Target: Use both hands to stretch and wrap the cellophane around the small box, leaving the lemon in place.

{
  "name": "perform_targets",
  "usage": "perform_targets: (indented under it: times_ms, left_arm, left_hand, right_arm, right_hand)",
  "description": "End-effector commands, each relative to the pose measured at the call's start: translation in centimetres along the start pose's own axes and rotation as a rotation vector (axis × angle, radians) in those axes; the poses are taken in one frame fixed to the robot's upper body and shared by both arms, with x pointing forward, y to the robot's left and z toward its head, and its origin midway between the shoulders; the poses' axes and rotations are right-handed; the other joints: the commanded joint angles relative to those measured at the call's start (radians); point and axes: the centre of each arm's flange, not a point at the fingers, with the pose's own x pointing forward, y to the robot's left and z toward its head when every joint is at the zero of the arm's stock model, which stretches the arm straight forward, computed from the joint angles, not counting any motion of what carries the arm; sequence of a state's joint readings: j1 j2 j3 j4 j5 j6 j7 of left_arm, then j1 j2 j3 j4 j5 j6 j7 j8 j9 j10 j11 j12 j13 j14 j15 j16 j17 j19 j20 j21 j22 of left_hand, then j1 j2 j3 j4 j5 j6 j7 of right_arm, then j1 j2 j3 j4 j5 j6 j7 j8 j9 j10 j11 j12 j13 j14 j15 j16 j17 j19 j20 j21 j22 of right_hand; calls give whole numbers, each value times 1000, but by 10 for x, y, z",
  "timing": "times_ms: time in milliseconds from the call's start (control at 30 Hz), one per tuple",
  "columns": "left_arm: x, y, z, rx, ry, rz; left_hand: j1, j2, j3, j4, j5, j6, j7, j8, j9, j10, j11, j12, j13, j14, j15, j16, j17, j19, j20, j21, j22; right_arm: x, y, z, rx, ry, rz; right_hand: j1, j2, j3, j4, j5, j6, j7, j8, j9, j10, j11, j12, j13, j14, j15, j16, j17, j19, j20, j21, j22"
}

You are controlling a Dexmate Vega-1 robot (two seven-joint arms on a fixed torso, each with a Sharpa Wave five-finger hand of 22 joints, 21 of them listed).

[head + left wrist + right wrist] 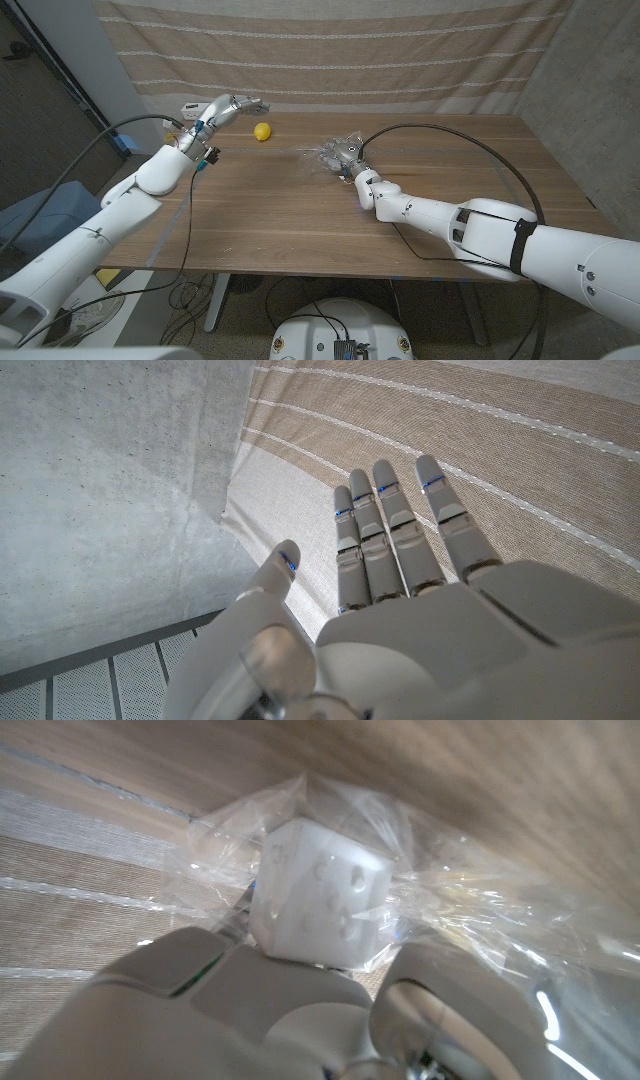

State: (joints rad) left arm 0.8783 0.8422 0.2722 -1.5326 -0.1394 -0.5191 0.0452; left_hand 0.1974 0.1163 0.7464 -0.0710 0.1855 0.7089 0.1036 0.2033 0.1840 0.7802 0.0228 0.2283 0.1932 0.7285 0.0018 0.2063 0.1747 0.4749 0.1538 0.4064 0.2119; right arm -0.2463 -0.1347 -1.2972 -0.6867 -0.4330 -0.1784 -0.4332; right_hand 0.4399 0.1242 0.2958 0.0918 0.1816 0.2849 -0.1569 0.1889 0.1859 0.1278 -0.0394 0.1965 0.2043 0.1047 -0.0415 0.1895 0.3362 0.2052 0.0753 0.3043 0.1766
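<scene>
My two hands, left (232, 106) and right (350, 160), are white and grey. The small round lemon (262, 131) is yellow. The small cube-shaped box (318, 897) is white, with round dimples. The crinkled cellophane sheet (470, 900) is clear. The wooden table (300, 215) is brown, grained. The fabric backdrop (400, 60) is beige, pale-striped.

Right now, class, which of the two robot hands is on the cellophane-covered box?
The right robot hand: it holds the small white box in crinkled cellophane. The left robot hand is raised with fingers spread, holding nothing, beside the lemon.

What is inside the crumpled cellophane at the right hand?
A small white box with round dimples shows through the cellophane, against the right hand. Its far faces and underside are hidden.
</scene>
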Motion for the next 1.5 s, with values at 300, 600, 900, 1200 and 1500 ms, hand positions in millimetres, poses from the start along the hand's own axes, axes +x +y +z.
perform_targets:
  times_ms: [300,600,900,1200,1500]
  left_arm:
    - [3,-11,-9,-69,4,-20]
    - [2,-11,-21,-96,26,-24]
    - [-1,-13,-38,-113,70,-38]
    - [-3,-14,-52,-141,99,-52]
    - [-8,-9,-62,-155,114,-38]
  left_hand:
    - [-2,7,4,4,7,-9,0,-5,2,0,6,-2,5,0,2,-4,5,-4,-2,-5,2]
    - [-4,7,4,4,7,-10,1,-6,2,-3,11,-5,5,-3,2,-7,5,-4,-1,-4,2]
    - [-5,7,5,5,6,-9,1,-7,3,-3,6,-7,5,-1,4,-7,5,-5,-1,-4,3]
    - [-7,7,6,4,6,-13,2,-10,3,-8,9,-10,5,-6,8,-10,5,-9,1,-4,3]
    - [-8,7,6,5,6,-16,2,-11,3,-11,9,-12,6,-8,9,-11,5,-13,2,-5,3]
  right_arm:
    - [-13,-12,1,-49,-60,10]
    - [-19,-45,4,21,-92,-93]
    - [-31,-79,16,81,-150,-163]
    - [-45,-106,19,218,-202,-249]
    - [-59,-124,-1,442,-229,-324]
  right_hand:
    - [45,13,15,-42,8,31,0,9,2,38,2,16,-1,46,-4,23,-16,42,1,2,3]
    - [43,-7,5,-55,4,34,13,8,2,48,12,17,-1,63,-1,29,-24,55,9,2,3]
    - [-50,-129,-84,-48,9,4,32,-2,2,49,33,12,0,61,22,29,-38,50,49,-20,4]
    - [-118,-140,-116,-19,17,29,37,10,4,82,53,22,1,87,30,42,-41,59,59,-27,6]
    - [-130,-133,-119,-15,24,60,46,19,4,112,58,29,1,107,30,47,-47,65,64,-31,6]
